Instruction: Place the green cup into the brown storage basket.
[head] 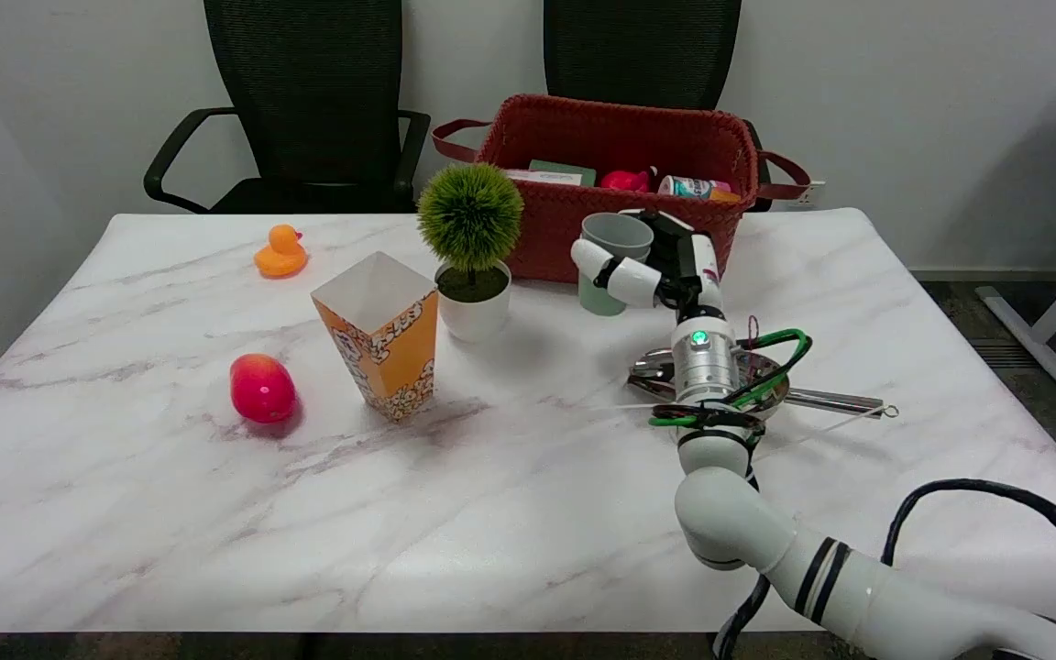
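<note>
On the white marble table point(216, 513), the right hand point(652, 266) wraps its fingers point(603, 266) around the pale green plastic cup point(613, 261), just before the brown woven storage basket point(620, 137). Lifted too low, the cup may strike the basket's front wall and slip.

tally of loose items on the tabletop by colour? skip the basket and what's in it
Green: 2, the green cup held by the right hand, and the potted plant
Orange: 2, the rubber duck and the popcorn box
Red: 1, the red fruit
Silver: 1, the metal strainer under the arm
Total: 6
</note>
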